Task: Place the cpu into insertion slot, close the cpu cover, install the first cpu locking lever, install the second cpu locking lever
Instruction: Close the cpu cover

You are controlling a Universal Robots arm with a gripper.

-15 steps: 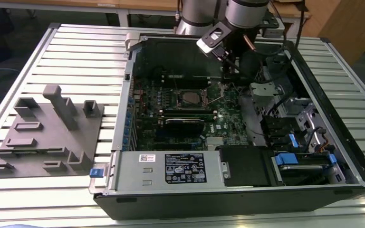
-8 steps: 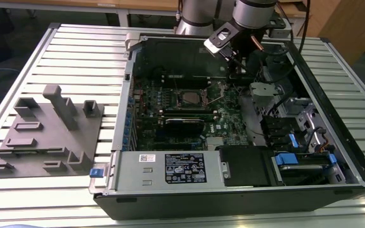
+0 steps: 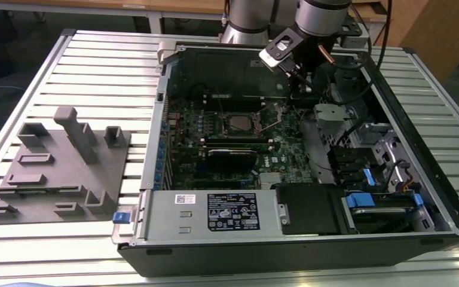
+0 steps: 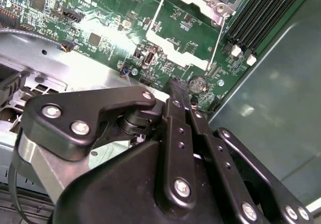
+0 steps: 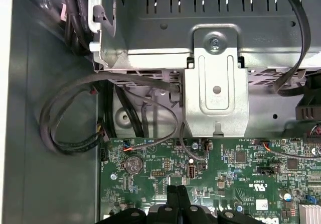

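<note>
The cpu (image 3: 236,124), a dull silver square, lies in the insertion slot (image 3: 222,115) on the green motherboard (image 3: 285,149) inside the open computer case. The silver cpu cover (image 4: 224,2) stands open to the exterior view's right of it. Two thin wire levers (image 4: 214,45) (image 4: 156,13) stand away from the socket over the board; one rises at an angle in the exterior view (image 3: 274,115). My gripper (image 3: 299,79) hovers to the exterior view's right of the socket, over the board's edge. Its black fingertips (image 5: 176,193) are pressed together, and in both wrist views the gripper (image 4: 175,83) is shut with nothing between its fingers.
A metal drive cage (image 5: 215,83) and loose black cables (image 5: 70,123) lie just past the board's edge. Long black memory slots (image 4: 266,8) run beside the socket. A coin battery (image 5: 133,164) sits near the fingertips. A grey fixture tray (image 3: 54,161) rests on the table at the exterior view's left.
</note>
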